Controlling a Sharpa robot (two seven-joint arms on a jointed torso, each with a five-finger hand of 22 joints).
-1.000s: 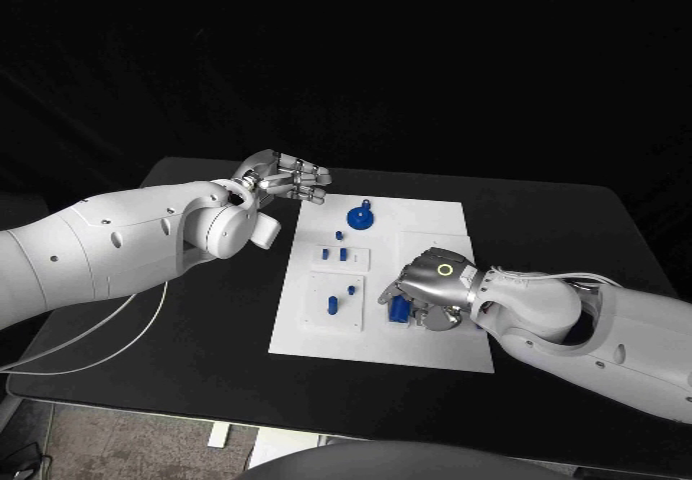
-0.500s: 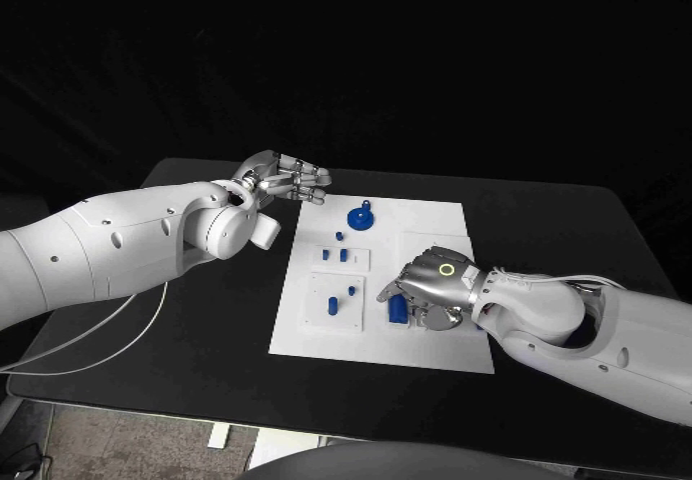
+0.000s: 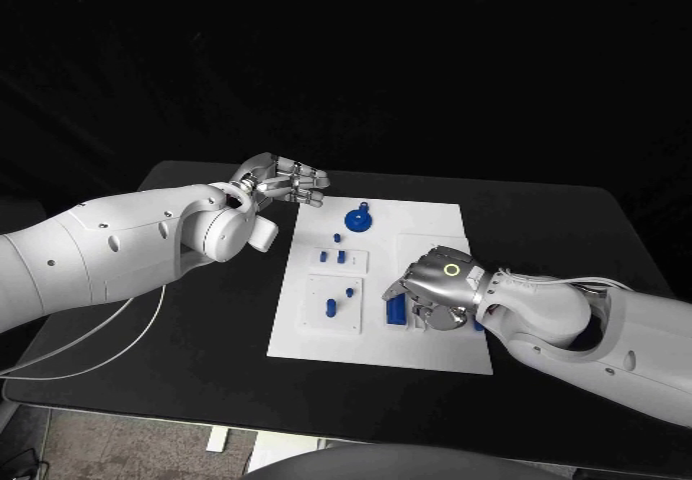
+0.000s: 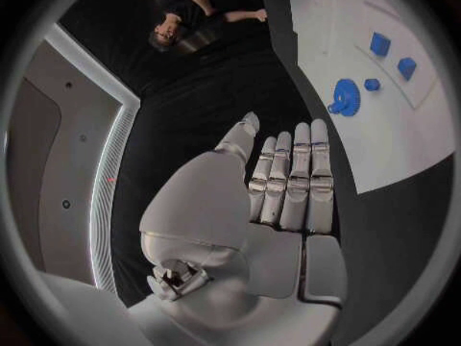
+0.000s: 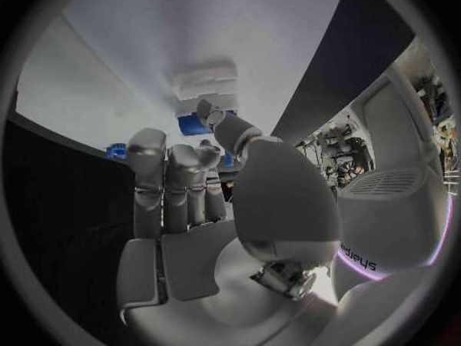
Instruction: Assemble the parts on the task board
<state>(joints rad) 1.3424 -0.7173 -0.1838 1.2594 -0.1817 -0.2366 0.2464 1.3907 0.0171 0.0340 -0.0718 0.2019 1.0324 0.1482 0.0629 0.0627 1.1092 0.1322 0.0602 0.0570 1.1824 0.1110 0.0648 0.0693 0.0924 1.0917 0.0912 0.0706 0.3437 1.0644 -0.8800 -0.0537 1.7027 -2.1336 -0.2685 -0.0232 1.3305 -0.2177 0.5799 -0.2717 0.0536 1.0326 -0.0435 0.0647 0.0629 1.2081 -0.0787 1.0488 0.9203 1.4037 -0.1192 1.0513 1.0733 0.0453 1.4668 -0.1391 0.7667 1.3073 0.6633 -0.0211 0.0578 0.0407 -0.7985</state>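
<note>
Head view: part (image 3: 397, 311) beside right hand (image 3: 437, 285).

Black matte table (image 3: 188, 350), flat white rectangular task board (image 3: 433, 215) on it. Small blue plastic parts dot the board: a deep blue round gear-shaped piece (image 3: 359, 216), little blue blocks (image 3: 333, 256), a blue oblong block (image 3: 395, 311). Silver metallic left hand (image 3: 284, 180), silver right hand (image 3: 436, 287) with a glowing green ring; glossy white arms.

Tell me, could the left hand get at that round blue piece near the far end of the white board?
Probably yes. The left hand hovers open off the task board's far corner, holding nothing, and the round blue part lies uncovered close by, with bare board between them.
</note>
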